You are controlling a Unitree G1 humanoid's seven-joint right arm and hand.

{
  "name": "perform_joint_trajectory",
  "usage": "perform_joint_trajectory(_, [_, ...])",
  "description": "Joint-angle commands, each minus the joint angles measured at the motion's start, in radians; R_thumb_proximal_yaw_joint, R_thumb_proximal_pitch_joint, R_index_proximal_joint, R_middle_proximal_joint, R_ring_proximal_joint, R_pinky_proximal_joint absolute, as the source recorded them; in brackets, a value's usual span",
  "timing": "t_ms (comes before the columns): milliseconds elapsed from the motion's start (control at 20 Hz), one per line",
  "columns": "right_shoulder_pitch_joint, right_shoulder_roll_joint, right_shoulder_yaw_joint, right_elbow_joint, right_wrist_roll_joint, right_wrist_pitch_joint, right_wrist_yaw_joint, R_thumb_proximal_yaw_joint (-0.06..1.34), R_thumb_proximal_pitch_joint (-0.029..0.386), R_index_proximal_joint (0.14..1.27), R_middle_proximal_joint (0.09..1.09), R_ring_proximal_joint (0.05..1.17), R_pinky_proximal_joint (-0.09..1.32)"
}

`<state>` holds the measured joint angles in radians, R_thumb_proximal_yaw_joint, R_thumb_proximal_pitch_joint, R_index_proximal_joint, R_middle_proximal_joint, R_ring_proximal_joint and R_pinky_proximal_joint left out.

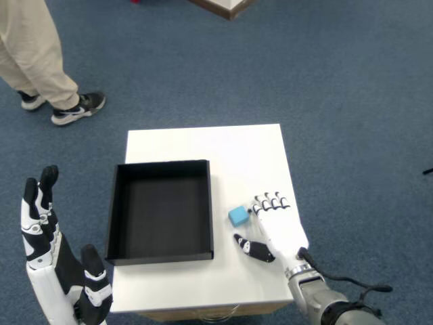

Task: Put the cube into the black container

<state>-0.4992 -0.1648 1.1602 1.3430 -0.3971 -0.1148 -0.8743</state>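
Cube (237,216) on table (237,156) between black container (161,210) and robot hand (274,225), fingers spread, holding nothing

Floor: blue low-pile carpet (352,101), fills the whole view, evenly lit, no hard shadows. White square worktop (223,152) sits centre frame, light wood edge showing under its near side. Top edge: corner of a wooden furniture piece (223,7) with a white face, mostly cut off. Upper left: a person's legs in beige trousers (30,51), dark sneakers with white soles (78,108), standing on the carpet well apart from the worktop.
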Motion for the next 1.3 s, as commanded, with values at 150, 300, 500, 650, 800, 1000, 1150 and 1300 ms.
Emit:
perform_joint_trajectory(150, [-0.04, -0.007, 0.031, -0.037, 0.032, 0.028, -0.055, 0.46, 0.032, 0.55, 0.22, 0.19, 0.1])
perform_joint_trajectory(300, [-0.059, -0.003, 0.07, -0.073, 0.058, 0.048, -0.085, 0.45, 0.026, 0.56, 0.23, 0.19, 0.11])
perform_joint_trajectory(500, [-0.07, 0.0, 0.107, -0.091, 0.098, 0.07, -0.108, 0.42, 0.021, 0.57, 0.24, 0.19, 0.12])
perform_joint_trajectory(650, [-0.073, 0.002, 0.135, -0.091, 0.126, 0.077, -0.114, 0.41, 0.015, 0.58, 0.24, 0.19, 0.11])
perform_joint_trajectory(800, [-0.072, 0.004, 0.165, -0.085, 0.156, 0.084, -0.112, 0.4, 0.011, 0.59, 0.24, 0.19, 0.1])
perform_joint_trajectory(1000, [-0.073, 0.006, 0.196, -0.084, 0.192, 0.09, -0.11, 0.36, 0.01, 0.6, 0.23, 0.18, 0.08])
perform_joint_trajectory(1150, [-0.071, 0.008, 0.226, -0.078, 0.222, 0.096, -0.103, 0.34, 0.014, 0.61, 0.23, 0.18, 0.07])
perform_joint_trajectory(1300, [-0.07, 0.011, 0.255, -0.071, 0.244, 0.098, -0.106, 0.33, 0.024, 0.62, 0.23, 0.18, 0.07])
